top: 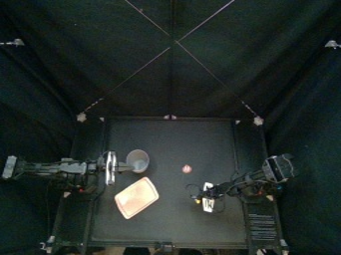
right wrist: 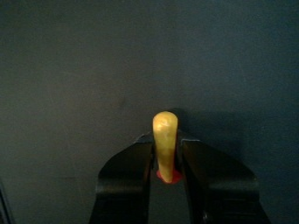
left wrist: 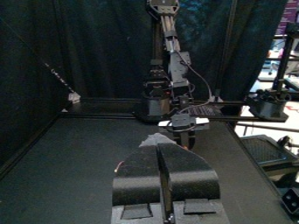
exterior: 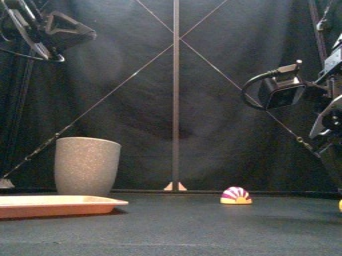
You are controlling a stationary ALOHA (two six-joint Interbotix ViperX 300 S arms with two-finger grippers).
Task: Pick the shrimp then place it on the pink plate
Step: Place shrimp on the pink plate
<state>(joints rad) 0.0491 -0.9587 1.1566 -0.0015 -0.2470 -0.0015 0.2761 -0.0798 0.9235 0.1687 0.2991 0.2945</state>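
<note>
Yellow toy [right wrist: 166,127] is pinched tight in my right gripper [right wrist: 166,149] at the lower right of the top view, my left gripper [left wrist: 163,150] sits closed and empty at left, and the striped toy [exterior: 237,195] lies on the black table [top: 226,139] just right of centre, apart from the pink plate [top: 138,197] at lower left.

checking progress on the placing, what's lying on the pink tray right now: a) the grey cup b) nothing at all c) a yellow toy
b: in the top view the pink tray shows only its bare surface, and the grey cup stands on the table behind it, apart from it.
</note>
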